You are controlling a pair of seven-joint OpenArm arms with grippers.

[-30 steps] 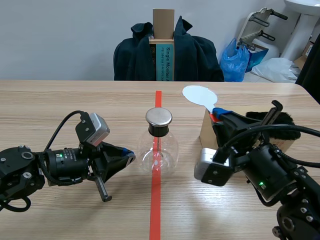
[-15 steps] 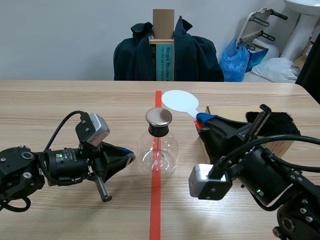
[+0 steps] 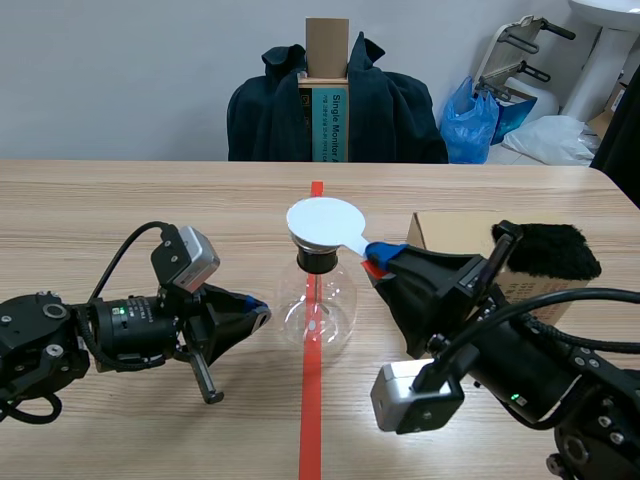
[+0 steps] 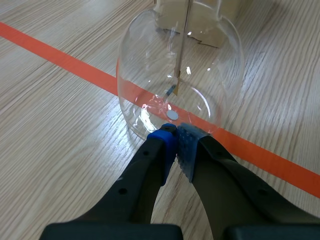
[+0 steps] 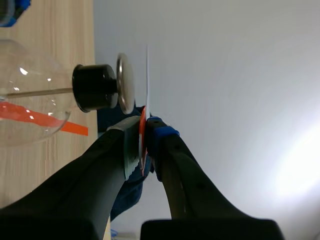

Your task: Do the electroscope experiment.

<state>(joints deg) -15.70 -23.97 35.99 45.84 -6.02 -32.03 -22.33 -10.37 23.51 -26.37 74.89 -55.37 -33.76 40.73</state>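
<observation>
The electroscope is a clear glass flask point(image 3: 316, 302) with a black stopper and a round metal cap, standing on the red tape line. Inside the flask point(image 4: 180, 65) a thin rod with foil leaves hangs down. My right gripper point(image 3: 378, 257) is shut on the red handle of a white round paddle point(image 3: 326, 222), which hovers flat just over the metal cap point(image 5: 125, 83); the paddle point(image 5: 147, 75) shows edge-on in the right wrist view, a small gap from the cap. My left gripper point(image 3: 258, 312) is shut, its fingertips point(image 4: 176, 137) right at the flask's base.
A cardboard box point(image 3: 455, 235) with a black fur cloth point(image 3: 545, 250) on it stands right of the flask. Behind the table is a chair draped with a dark jacket point(image 3: 335, 105). A blue bag point(image 3: 470, 120) lies at the back right.
My right arm has swung left, carrying the white paddle from above the cardboard box to directly over the flask's metal cap. The left arm has stayed where it was.
</observation>
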